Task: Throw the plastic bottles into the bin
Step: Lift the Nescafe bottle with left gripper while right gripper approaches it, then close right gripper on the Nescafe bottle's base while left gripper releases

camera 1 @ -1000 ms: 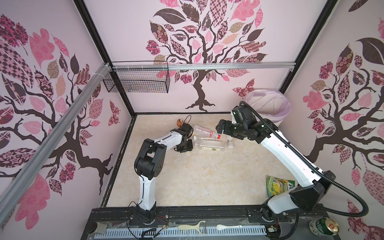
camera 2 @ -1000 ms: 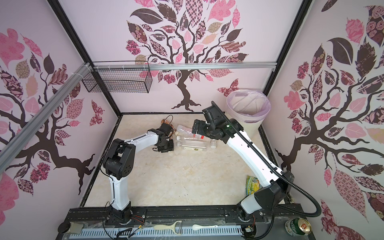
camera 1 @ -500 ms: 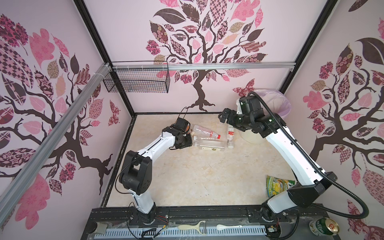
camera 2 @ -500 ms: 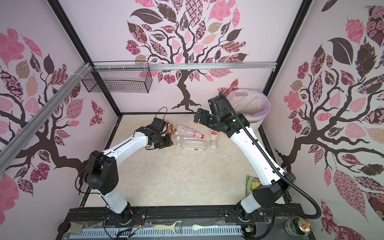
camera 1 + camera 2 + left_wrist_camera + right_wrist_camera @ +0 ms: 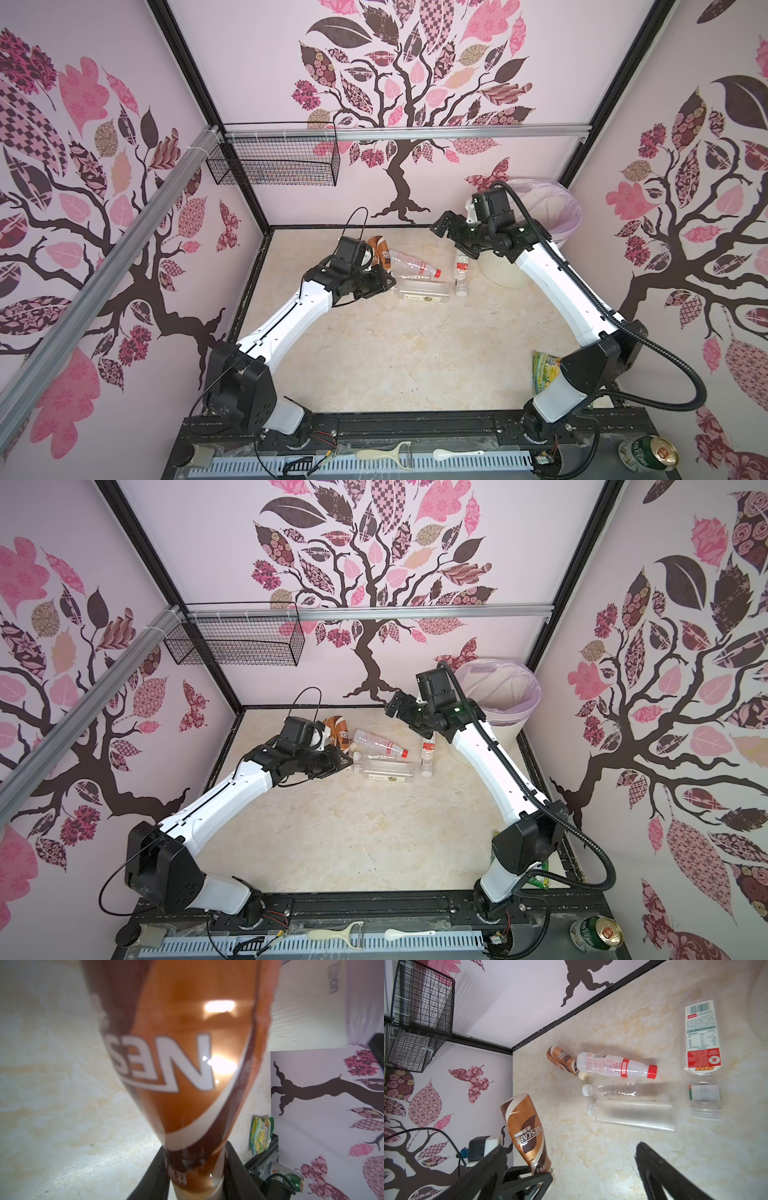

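Left hand (image 5: 380, 282) clenched on the neck of a brown-wrapped bottle (image 5: 182, 1064). The left wrist view shows the neck pinched between both black fingers (image 5: 234, 1169), with the body filling the frame, blurred at this range. Whether the bottle's base touches the bench (image 5: 374, 353) cannot be told. Right hand (image 5: 570, 1147) fully released, jaws spread wide, holding nothing. In both top views it hangs above the bench between the bottle cluster and the bin (image 5: 500, 274). Bin stands in the far right corner, lilac liner folded over its rim, and the right arm crosses in front of it. Right wrist view only: a second brown bottle (image 5: 562, 1061) lies flat against the base of the red-capped bottle (image 5: 612, 1065), apart from the gripped one. Alongside lie a small white-capped clear bottle (image 5: 610, 1091) and a square clear bottle (image 5: 633, 1114). A red-and-white labelled bottle (image 5: 702, 1036) and a short clear bottle (image 5: 705, 1101) lie end to end nearer the bin. Top views: brown wrap (image 5: 380, 255) shows just past the left hand, but which brown bottle it belongs to cannot be told. Left wrist and top views, not the right wrist: snack bag (image 5: 260, 1134) at the near right bench edge, green can (image 5: 295, 1182) past that edge.
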`<action>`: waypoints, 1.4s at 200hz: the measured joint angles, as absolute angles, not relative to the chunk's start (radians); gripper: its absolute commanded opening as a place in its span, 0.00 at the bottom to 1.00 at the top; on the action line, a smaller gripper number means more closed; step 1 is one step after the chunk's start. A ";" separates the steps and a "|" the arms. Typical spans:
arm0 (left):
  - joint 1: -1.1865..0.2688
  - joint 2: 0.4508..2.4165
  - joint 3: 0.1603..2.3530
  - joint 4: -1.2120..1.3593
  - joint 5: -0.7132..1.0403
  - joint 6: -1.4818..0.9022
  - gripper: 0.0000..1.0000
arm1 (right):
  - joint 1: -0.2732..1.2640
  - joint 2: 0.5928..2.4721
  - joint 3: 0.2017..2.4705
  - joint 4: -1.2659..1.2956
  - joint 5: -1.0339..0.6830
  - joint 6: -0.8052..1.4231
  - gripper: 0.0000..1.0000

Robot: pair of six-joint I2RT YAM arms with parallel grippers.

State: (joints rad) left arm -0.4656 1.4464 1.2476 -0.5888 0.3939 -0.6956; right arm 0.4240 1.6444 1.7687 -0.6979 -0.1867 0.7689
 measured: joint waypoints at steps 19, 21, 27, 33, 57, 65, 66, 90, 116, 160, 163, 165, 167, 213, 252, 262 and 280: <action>-0.468 1.422 1.248 -0.572 0.440 -0.700 0.28 | 0.424 1.646 1.718 -0.648 -0.223 0.776 0.99; -0.469 1.421 1.248 -0.572 0.445 -0.700 0.28 | 0.424 1.647 1.713 -0.644 -0.226 0.776 1.00; -0.470 1.418 1.248 -0.571 0.456 -0.700 0.28 | 0.426 1.647 1.702 -0.636 -0.237 0.776 0.99; -0.472 1.417 1.248 -0.571 0.466 -0.700 0.28 | 0.428 1.647 1.695 -0.627 -0.246 0.778 1.00; -0.481 1.416 1.248 -0.571 0.503 -0.700 0.27 | 0.434 1.647 1.684 -0.582 -0.278 0.779 0.99; -0.485 1.416 1.248 -0.571 0.514 -0.700 0.28 | 0.439 1.647 1.681 -0.561 -0.287 0.780 0.99; -0.486 1.416 1.248 -0.571 0.515 -0.699 0.28 | 0.439 1.647 1.681 -0.560 -0.287 0.780 1.00; -0.508 1.416 1.249 -0.571 0.537 -0.696 0.27 | 0.465 1.658 1.680 -0.519 -0.303 0.780 0.99; -0.553 1.416 1.256 -0.572 0.548 -0.691 0.27 | 0.488 1.686 1.680 -0.492 -0.321 0.787 0.97; -0.610 1.416 1.274 -0.560 0.551 -0.693 0.27 | 0.501 1.718 1.680 -0.483 -0.340 0.805 0.89; -0.611 1.416 1.274 -0.561 0.551 -0.693 0.27 | 0.501 1.718 1.680 -0.483 -0.342 0.808 0.89; -0.612 1.416 1.274 -0.561 0.551 -0.693 0.27 | 0.501 1.718 1.680 -0.483 -0.342 0.809 0.89; -0.612 1.416 1.274 -0.561 0.551 -0.693 0.27 | 0.501 1.719 1.680 -0.483 -0.342 0.809 0.88; -0.612 1.416 1.274 -0.559 0.543 -0.699 0.27 | 0.501 1.719 1.680 -0.482 -0.358 0.823 0.80; -0.612 1.426 1.282 -0.558 0.527 -0.701 0.27 | 0.508 1.719 1.674 -0.482 -0.365 0.823 0.80; -0.612 1.439 1.295 -0.557 0.527 -0.701 0.27 | 0.511 1.719 1.672 -0.485 -0.365 0.823 0.79; -0.612 1.460 1.310 -0.551 0.528 -0.701 0.27 | 0.515 1.719 1.671 -0.490 -0.365 0.819 0.76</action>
